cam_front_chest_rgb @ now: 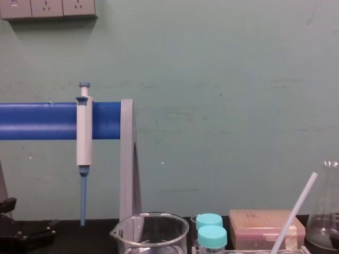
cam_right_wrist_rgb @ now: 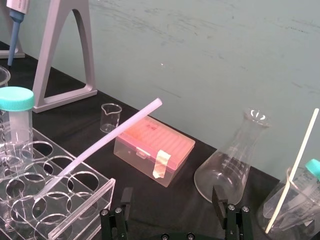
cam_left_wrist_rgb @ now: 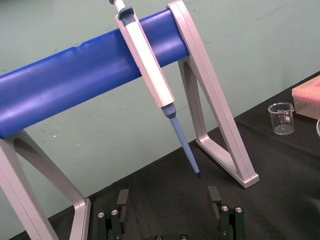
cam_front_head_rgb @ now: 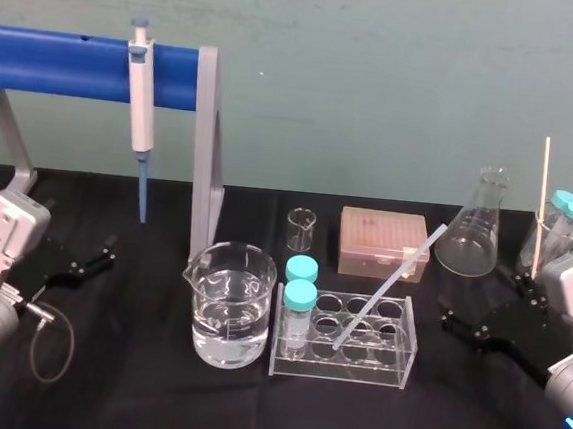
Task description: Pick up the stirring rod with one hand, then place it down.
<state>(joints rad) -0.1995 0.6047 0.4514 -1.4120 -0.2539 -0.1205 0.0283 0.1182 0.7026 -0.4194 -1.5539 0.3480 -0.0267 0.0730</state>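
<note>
hard to make out the lower end of the one stirring rod [cam_front_head_rgb: 385, 293]: blurred through the clear tube rack [cam_front_head_rgb: 393, 374], down in a hole on its right half. slanting up and to the right from there, upper end out past the right side of the one pink tip box [cam_front_head_rgb: 383, 241], higher than its top. cut off by the bottom edge in the chest view, just the upper stretch showing. touching neither claw.

left claw [cam_front_head_rgb: 87, 262] low over the bench [cam_front_head_rgb: 130, 392] at the left side, fingers spread wide, holding nothing. right claw [cam_front_head_rgb: 481, 304] at the right side, near the flask [cam_front_head_rgb: 474, 231], likewise spread wide and empty, well apart from the rod.

counted: two teal-capped tubes [cam_front_head_rgb: 300, 306] in the rack's left end, one big beaker [cam_front_head_rgb: 228, 310] of clear liquid, one small beaker [cam_front_head_rgb: 301, 229], one flask, one pipette [cam_front_head_rgb: 141, 111] hanging from the blue bar [cam_front_head_rgb: 59, 62].

at the right edge, cut off, a glass vessel [cam_front_head_rgb: 555, 238] with more teal caps, number unclear, and one pale stick [cam_front_head_rgb: 542, 197].
</note>
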